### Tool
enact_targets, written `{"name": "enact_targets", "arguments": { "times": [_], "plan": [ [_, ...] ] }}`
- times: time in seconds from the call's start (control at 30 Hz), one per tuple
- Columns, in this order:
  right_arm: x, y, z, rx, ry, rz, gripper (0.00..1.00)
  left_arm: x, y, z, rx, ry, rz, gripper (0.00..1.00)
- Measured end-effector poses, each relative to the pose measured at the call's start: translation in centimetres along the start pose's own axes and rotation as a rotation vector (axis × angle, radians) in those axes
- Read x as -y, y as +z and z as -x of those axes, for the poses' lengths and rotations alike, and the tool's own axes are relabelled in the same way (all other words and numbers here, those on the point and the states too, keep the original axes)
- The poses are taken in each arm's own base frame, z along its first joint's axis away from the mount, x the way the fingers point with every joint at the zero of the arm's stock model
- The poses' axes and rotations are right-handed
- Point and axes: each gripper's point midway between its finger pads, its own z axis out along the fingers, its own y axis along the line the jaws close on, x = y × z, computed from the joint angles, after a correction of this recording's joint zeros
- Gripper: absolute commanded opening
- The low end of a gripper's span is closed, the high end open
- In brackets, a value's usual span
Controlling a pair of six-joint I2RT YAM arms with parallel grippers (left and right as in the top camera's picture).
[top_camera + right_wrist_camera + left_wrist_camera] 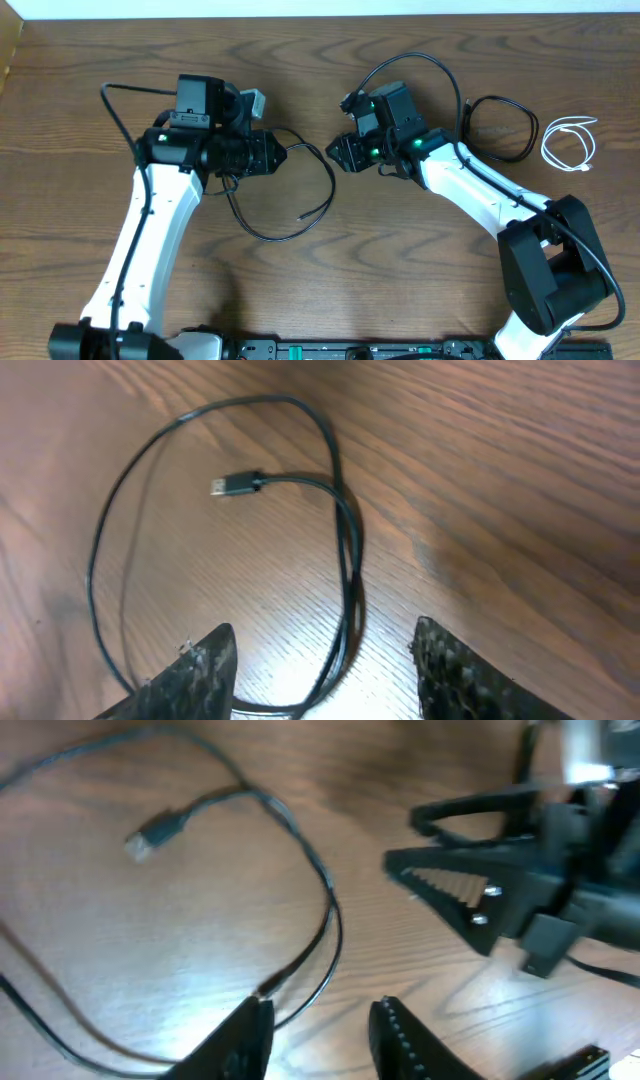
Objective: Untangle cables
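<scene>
Left tool facing right tool, apart

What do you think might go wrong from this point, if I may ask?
The left claw and right claw face each other closely, so they might collide. The black cable runs doubled on the table below the right claw's open fingers; closing there could pinch both strands and tighten the loop.

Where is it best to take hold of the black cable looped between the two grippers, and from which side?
Probably the stretch just behind its plug: there the black cable lies flat, clear of its other strands. Come from above, jaws across the cord.
</scene>
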Motion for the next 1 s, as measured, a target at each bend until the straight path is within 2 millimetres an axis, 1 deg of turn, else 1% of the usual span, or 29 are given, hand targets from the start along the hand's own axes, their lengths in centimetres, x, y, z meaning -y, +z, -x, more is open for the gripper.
{"name": "enact_targets", "arguments": {
  "times": [0.07,0.17,0.27,0.4,0.5,0.57,0.63,0.7,0.77,0.8,0.87,1.0],
  "plan": [
    [0.9,-0.1,-0.4,-0.014,0.037,-0.048,0.55,-0.6,1.1,-0.7,-0.04,-0.037,0.021,0.39],
    [2.4,-0.4,-0.4,-0.009,0.086,-0.098,0.55,-0.8,3.1,-2.4,-0.12,-0.055,0.036,0.39],
    [4.9,-1.2,0.0,0.008,0.157,-0.153,0.56,-0.1,5.6,-4.2,-0.212,-0.033,0.046,0.39],
    [7.9,-2.4,0.1,0.021,0.245,-0.201,0.55,1.1,8.2,-5.9,-0.291,0.017,0.049,0.39],
    [9.9,-3.3,0.0,0.027,0.299,-0.22,0.55,1.7,10.4,-7.3,-0.353,0.05,0.059,0.39],
    [10.8,-3.8,-0.1,0.027,0.332,-0.226,0.55,1.8,11.8,-7.8,-0.375,0.069,0.065,0.39],
    [11.3,-4.1,-0.2,0.025,0.35,-0.229,0.54,1.9,13.1,-8.0,-0.379,0.089,0.066,0.39],
    [11.3,-4.1,-0.3,0.023,0.356,-0.225,0.54,2.1,14.4,-8.0,-0.376,0.106,0.061,0.39],
    [11.3,-4.1,-0.3,0.021,0.357,-0.221,0.54,2.1,15.3,-8.0,-0.377,0.114,0.06,0.39],
    [11.1,-4.1,-0.3,0.018,0.356,-0.219,0.54,2.0,15.8,-8.3,-0.385,0.116,0.061,0.42],
    [11.0,-4.0,-0.4,0.015,0.355,-0.216,0.54,1.9,16.4,-8.5,-0.395,0.114,0.065,0.45],
    [10.5,-3.8,-0.5,0.01,0.347,-0.209,0.54,0.8,17.3,-8.9,-0.409,0.105,0.108,0.45]
  ]
}}
